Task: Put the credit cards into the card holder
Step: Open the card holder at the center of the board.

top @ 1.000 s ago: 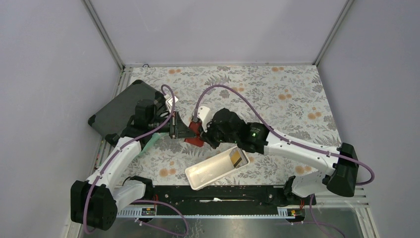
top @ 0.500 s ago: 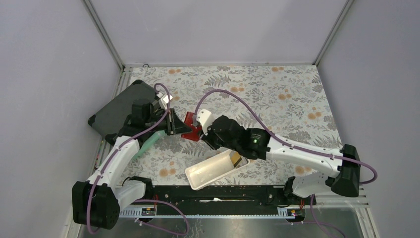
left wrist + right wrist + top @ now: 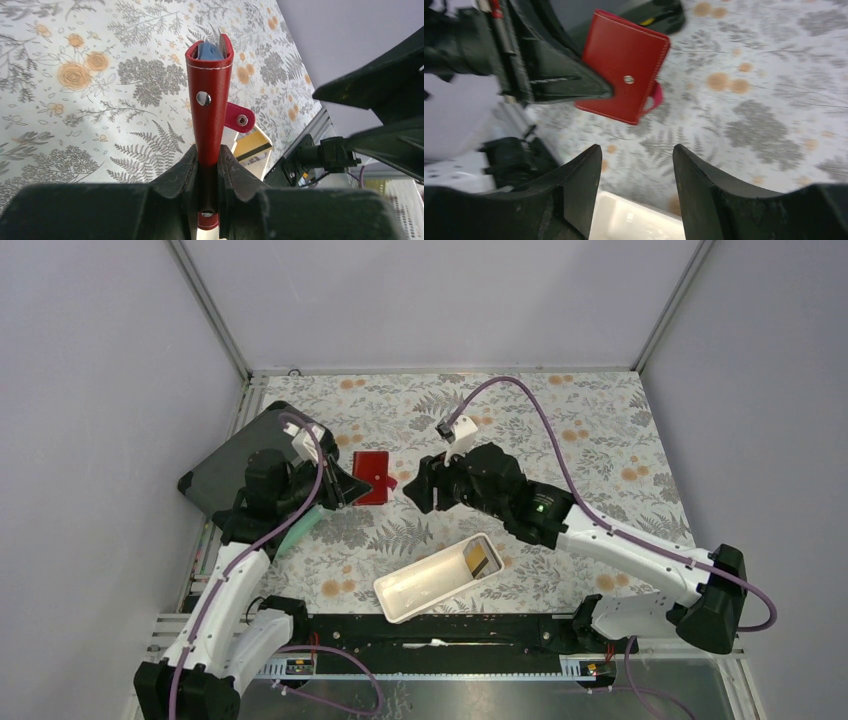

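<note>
My left gripper (image 3: 209,155) is shut on the lower edge of the card holder (image 3: 210,100), a red wallet with a metal snap and its strap hanging loose. It holds the wallet above the mat, mouth pointing away. Light blue credit cards (image 3: 207,50) show inside that mouth. In the top view the card holder (image 3: 372,477) sits between my left gripper (image 3: 338,487) and my right gripper (image 3: 415,492). My right gripper (image 3: 636,150) is open and empty, a short way back from the card holder (image 3: 624,65). A yellow-brown credit card (image 3: 482,560) leans in the white tray's right end.
The long white tray (image 3: 425,585) lies at the near middle, below my right gripper. A big dark grey case (image 3: 235,465) lies at the far left behind my left arm. A pale green strip (image 3: 300,525) lies under that arm. Grey walls enclose the flowered mat (image 3: 560,430).
My right gripper has opened and moved up and towards the far side, away from the wallet. My left gripper has carried the wallet up and towards the far left.
</note>
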{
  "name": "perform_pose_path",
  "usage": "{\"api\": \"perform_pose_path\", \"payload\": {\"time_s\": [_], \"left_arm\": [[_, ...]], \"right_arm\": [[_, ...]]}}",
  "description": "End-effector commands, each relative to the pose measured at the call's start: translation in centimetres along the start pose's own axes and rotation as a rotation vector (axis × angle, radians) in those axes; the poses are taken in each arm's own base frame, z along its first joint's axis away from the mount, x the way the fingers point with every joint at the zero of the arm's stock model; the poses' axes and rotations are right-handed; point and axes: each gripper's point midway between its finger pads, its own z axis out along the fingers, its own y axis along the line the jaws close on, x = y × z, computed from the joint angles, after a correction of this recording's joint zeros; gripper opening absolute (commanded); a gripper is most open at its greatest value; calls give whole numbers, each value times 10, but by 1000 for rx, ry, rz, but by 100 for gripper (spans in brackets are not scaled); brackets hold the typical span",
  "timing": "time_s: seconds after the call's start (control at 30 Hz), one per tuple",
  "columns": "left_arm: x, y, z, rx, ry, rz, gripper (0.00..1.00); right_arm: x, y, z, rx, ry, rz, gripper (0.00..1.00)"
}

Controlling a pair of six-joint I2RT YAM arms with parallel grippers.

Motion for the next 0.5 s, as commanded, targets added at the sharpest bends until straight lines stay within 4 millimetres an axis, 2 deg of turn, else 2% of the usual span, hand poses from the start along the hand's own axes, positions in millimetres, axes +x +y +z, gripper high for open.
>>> {"api": "perform_pose_path", "payload": {"time_s": [0.0, 0.1, 0.2, 0.33, 0.47], "left_arm": [[-25, 1, -6, -49, -136, 62, 0], [-27, 1, -9, -61, -156, 71, 0], [-26, -3, -10, -40, -150, 81, 0], [-26, -16, -11, 32, -152, 108, 0], [-26, -28, -13, 90, -155, 128, 0]], "right_arm": [[-32, 55, 5, -260, -87, 273, 60], [-34, 80, 9, -389, -67, 326, 55], [-29, 90, 21, -430, -31, 368, 49], [-23, 82, 38, -396, -12, 384, 47], [-22, 55, 47, -336, -15, 406, 45]]}}
